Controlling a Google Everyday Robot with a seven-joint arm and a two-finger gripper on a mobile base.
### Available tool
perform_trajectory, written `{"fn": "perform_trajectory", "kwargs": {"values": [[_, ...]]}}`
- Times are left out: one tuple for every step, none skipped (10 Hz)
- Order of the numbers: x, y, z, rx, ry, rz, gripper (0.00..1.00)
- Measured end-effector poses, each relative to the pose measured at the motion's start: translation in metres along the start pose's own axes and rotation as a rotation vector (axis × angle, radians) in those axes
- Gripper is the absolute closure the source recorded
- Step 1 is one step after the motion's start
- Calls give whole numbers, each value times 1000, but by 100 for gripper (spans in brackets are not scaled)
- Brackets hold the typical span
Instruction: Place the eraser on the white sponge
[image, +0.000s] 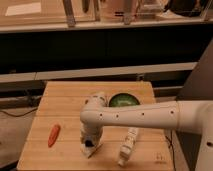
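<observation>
My gripper (90, 146) points down at the front of the wooden table (65, 100), at the end of the white arm that reaches in from the right. A tiny dark chunk, the eraser (88, 143), shows right at the gripper's tip. A small off-white piece, which seems to be the white sponge (96, 149), lies on the table directly under and beside the tip, mostly covered by the gripper. I cannot tell whether the eraser touches the sponge.
An orange carrot-shaped thing (53, 135) lies at the front left. A green bowl (123, 100) stands mid-table behind the arm. A long pale knobbly bottle-like object (128, 146) lies at the front right. The table's front edge is close below the gripper.
</observation>
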Motion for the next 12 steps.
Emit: {"fn": "perform_trajectory", "kwargs": {"values": [[2,0,0,13,-20,-11,100],[2,0,1,24,-46,-25,100],[3,0,2,31,-66,-36,100],[3,-1,3,38,-91,-51,100],[3,-2,3,41,-108,-64,100],[4,-2,3,44,-120,-75,100],[4,-2,4,45,-146,-98,100],[3,-3,4,44,-159,-117,100],[2,-6,4,44,-167,-136,100],[1,-8,4,37,-173,-156,100],[1,-9,3,28,-174,-172,100],[0,-10,3,23,-171,-186,100]]}}
